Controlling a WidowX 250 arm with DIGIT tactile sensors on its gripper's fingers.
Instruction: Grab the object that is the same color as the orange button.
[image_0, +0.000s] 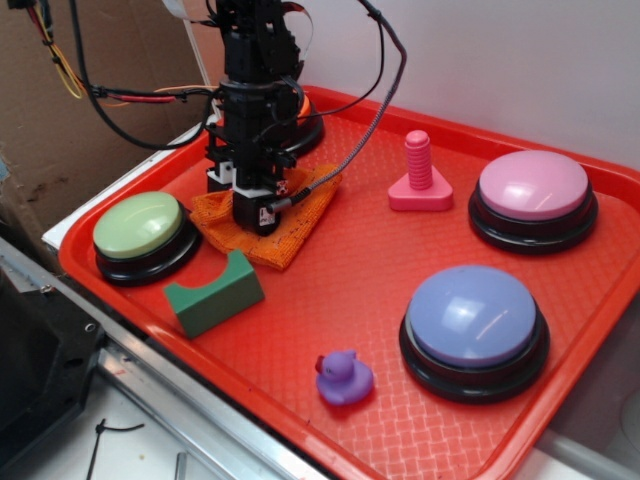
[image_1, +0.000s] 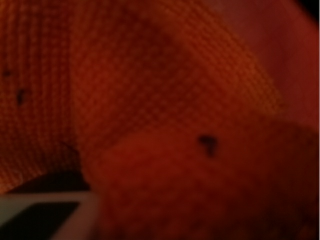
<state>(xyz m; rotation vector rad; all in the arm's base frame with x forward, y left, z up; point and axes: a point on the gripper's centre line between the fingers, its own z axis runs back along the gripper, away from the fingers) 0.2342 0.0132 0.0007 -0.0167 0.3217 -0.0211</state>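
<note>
An orange mesh cloth (image_0: 288, 225) lies on the red tray (image_0: 330, 300) at the back left. My gripper (image_0: 244, 205) is lowered straight onto it, its fingertips down in the fabric. The jaws are nearly shut, with cloth bunched between them. In the wrist view the cloth (image_1: 200, 190) fills the blurred frame, and one pale finger (image_1: 75, 215) shows at the bottom left edge. The orange button (image_0: 303, 108) sits behind the arm, mostly hidden by it.
A green button (image_0: 140, 228) and a green arch block (image_0: 214, 293) sit left of the cloth. A pink screw toy (image_0: 419, 178), a pink button (image_0: 532, 192), a blue button (image_0: 474, 318) and a purple duck (image_0: 343, 378) stand to the right and front. Cables hang beside the arm.
</note>
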